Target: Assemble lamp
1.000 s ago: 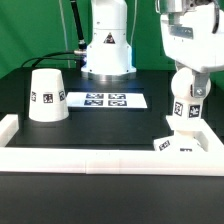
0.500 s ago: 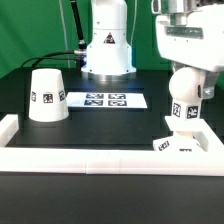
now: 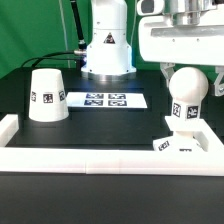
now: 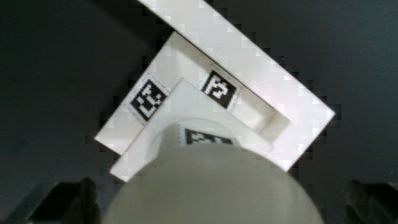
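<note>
We see the bulb (image 3: 186,95) standing upright on the square base (image 3: 180,146), at about 3 o'clock in the exterior view, close behind the front rail (image 3: 100,160). The end effector (image 3: 188,66) hangs directly over the ball of the bulb. Its fingers (image 4: 71,200) stand apart, one on each side of the ball, and they grip nothing. In the wrist view we look down on the round top of the bulb, with the tagged base under it. The shade (image 3: 47,95) sits with its wide end down on the table (image 3: 110,125) at about 9 o'clock, well apart from the bulb. The marker board (image 3: 105,100) lies between them, toward the centre.

We judge that the step of mounting the bulb on the base is finishing. Whether the stem is fully seated, we cannot tell. The next move probably calls for a turn at this height, so that the fingers can close on the ball again. Later comes a travel toward 9 o'clock to take the shade, which must then be lowered over the bulb.
</note>
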Available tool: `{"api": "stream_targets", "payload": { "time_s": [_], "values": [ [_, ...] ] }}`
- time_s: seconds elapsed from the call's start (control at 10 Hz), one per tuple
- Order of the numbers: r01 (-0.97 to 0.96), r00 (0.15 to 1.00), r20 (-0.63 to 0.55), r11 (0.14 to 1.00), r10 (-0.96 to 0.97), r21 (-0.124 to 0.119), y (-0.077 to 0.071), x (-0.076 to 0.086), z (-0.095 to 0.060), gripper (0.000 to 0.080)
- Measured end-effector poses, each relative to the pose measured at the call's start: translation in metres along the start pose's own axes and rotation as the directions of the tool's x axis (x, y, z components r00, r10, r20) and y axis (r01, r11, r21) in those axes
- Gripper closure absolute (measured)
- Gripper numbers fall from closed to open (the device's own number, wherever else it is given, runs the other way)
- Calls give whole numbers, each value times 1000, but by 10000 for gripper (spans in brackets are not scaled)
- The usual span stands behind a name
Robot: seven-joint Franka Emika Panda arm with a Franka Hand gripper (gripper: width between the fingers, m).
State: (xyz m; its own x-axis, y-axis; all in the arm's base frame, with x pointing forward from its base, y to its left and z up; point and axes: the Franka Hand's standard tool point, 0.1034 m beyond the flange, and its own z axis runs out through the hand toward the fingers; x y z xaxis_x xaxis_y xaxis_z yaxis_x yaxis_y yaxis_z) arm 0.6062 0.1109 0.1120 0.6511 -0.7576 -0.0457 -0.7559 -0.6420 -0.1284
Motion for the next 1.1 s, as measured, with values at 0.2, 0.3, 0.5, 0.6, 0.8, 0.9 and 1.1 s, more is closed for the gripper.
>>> {"api": "stream_targets", "payload": {
  "time_s": [0.2, 0.3, 0.5, 0.6, 0.8, 0.9, 1.1],
  "values": [
    [163, 987, -2, 987, -163, -5, 1, 0, 0, 101],
    [282, 959, -14, 959, -283, -36, 2, 0, 2, 101],
    [454, 891, -11, 890, -455, -48, 4, 3, 2, 101],
    [536, 843, -10, 842, -538, -58, 4, 4, 1, 101],
    [640, 767, -8, 766, -641, -66, 3, 5, 0, 101],
    [712, 700, -3, 698, -714, -74, 3, 6, 0, 101],
    [811, 581, 5, 578, -814, -84, 1, 7, -1, 101]
  ]
}}
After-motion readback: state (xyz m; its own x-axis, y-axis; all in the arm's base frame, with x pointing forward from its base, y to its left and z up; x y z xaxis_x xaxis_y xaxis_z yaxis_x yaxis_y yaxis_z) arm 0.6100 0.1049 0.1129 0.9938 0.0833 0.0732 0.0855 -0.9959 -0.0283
